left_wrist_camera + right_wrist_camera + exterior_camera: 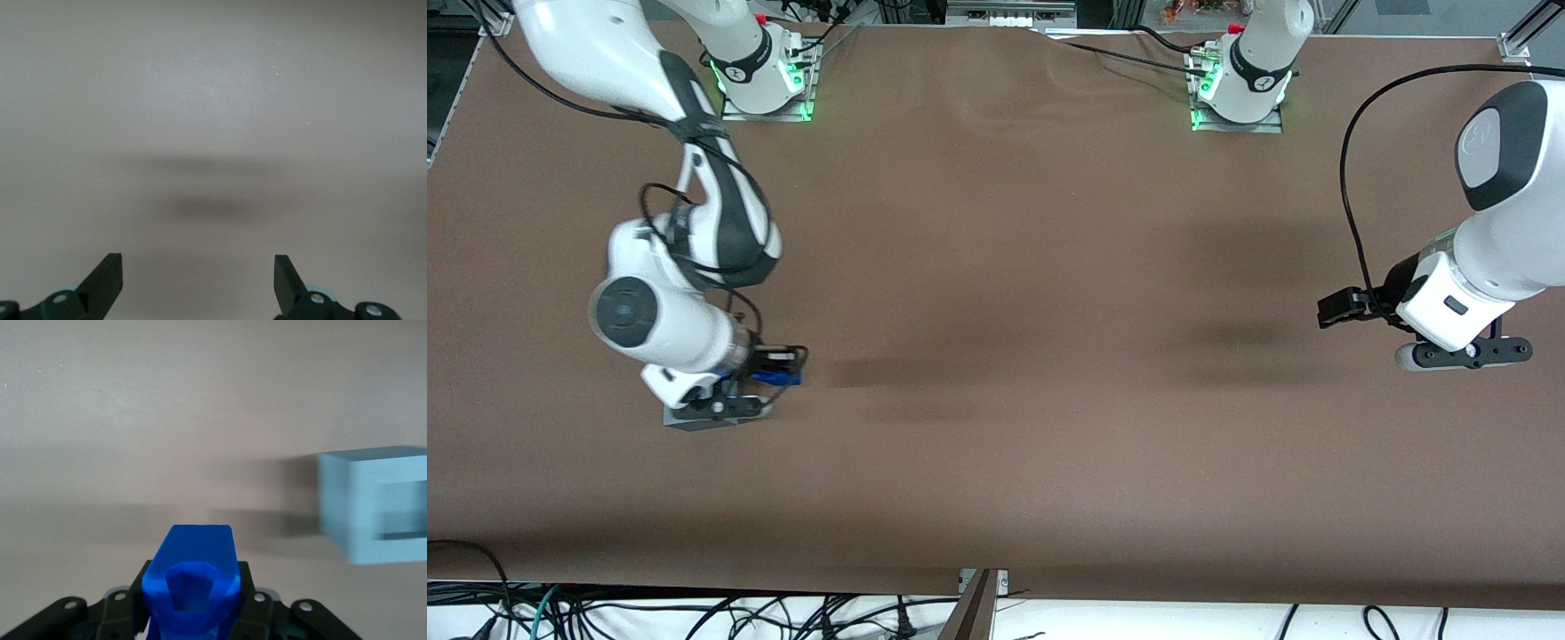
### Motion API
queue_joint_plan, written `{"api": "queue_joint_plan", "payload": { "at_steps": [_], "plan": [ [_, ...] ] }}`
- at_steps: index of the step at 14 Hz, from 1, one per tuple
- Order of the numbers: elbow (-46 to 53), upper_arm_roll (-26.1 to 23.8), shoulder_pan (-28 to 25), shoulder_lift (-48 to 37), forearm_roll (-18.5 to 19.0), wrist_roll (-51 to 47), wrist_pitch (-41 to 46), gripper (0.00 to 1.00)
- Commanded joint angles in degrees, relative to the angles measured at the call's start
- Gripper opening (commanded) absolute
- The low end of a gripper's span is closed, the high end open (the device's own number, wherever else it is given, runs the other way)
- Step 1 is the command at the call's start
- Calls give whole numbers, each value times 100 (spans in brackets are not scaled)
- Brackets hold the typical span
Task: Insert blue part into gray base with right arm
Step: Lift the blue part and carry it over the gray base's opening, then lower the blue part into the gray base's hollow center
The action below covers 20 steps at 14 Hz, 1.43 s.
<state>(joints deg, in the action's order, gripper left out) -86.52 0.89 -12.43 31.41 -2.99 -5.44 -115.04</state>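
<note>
- The right arm [694, 213] reaches down over the brown worktop [1014, 267] at the working arm's end, its wrist bent low above the surface.
- Its claw [778, 369] is closed on the blue part [776, 378], which is lifted clear of the worktop.
- In the right wrist view the blue part [193, 583] sits clamped between the two black fingers [250, 600], and the claw [193, 613] grips it on both sides.
- The end of the blue part that faces the wrist camera has a rounded hollow in it, and the piece sticks out past the fingertips.
- The gray base [377, 503] rests on the worktop near the claw, clearly apart from the blue part and not touching it.
- In the wrist view the gray base shows as a pale block with an open recess in the face turned toward the camera; the recess holds nothing.
- In the front view the gray base [694, 420] is mostly hidden under the wrist camera bar, with only a gray edge showing, a little nearer to the front camera than the blue part.
- The blue part is therefore not in the gray base; it hangs in the claw just beside it.
- A long soft shadow lies on the worktop next to the claw, stretching toward the middle of the worktop.
</note>
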Motion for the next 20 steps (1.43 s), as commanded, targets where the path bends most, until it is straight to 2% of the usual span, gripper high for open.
{"api": "queue_joint_plan", "payload": {
  "at_steps": [1,4,6,9,20],
  "plan": [
    [47,77,363,-293,62,910,411,30],
    [47,455,434,-241,44,1623,369,30],
    [126,464,688,21,35,1704,281,30],
    [600,464,812,417,18,1678,227,30],
    [619,455,786,717,-9,1265,-1,30]
  ]
}}
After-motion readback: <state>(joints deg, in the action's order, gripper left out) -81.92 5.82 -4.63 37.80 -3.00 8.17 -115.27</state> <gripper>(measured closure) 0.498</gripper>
